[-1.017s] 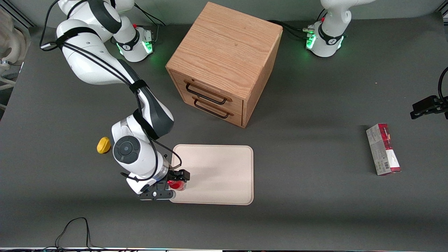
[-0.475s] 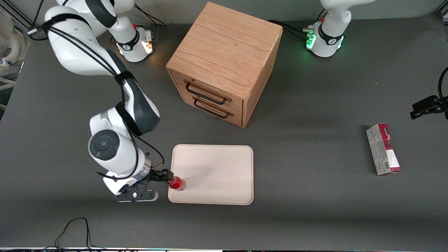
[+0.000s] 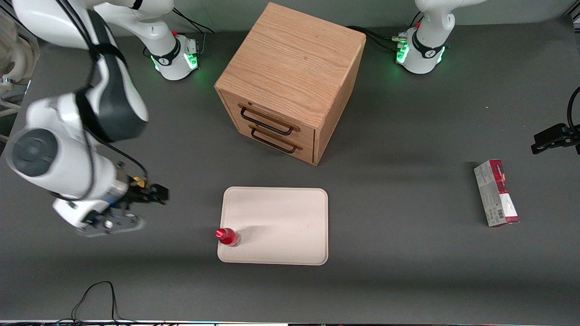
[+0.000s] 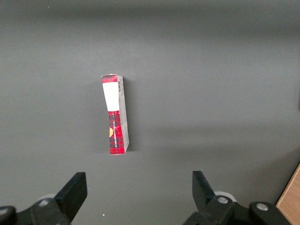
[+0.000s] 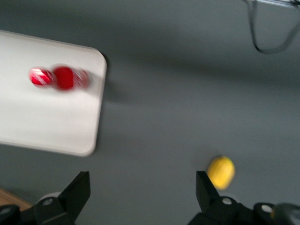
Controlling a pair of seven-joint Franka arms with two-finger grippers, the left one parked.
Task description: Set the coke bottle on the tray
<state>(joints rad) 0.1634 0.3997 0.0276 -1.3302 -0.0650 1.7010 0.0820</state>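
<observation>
The small red coke bottle [image 3: 228, 237] stands upright on the cream tray [image 3: 281, 222], at the tray's corner nearest the front camera and toward the working arm's end. It also shows in the right wrist view [image 5: 63, 78], standing on the tray [image 5: 42, 122]. My right gripper [image 3: 156, 195] is open and empty, raised above the bare table, well apart from the tray and toward the working arm's end. In the right wrist view the gripper [image 5: 143, 190] has its fingers spread wide over grey table.
A yellow lemon-shaped lump [image 5: 221, 172] lies on the table close under the gripper. A wooden drawer box [image 3: 290, 81] stands farther from the front camera than the tray. A red-and-grey carton [image 3: 495, 193] lies toward the parked arm's end and shows in the left wrist view [image 4: 115, 115].
My right gripper has let go of the bottle, opened, and pulled up and away from the tray toward the working arm's end. The bottle stays standing on the tray.
</observation>
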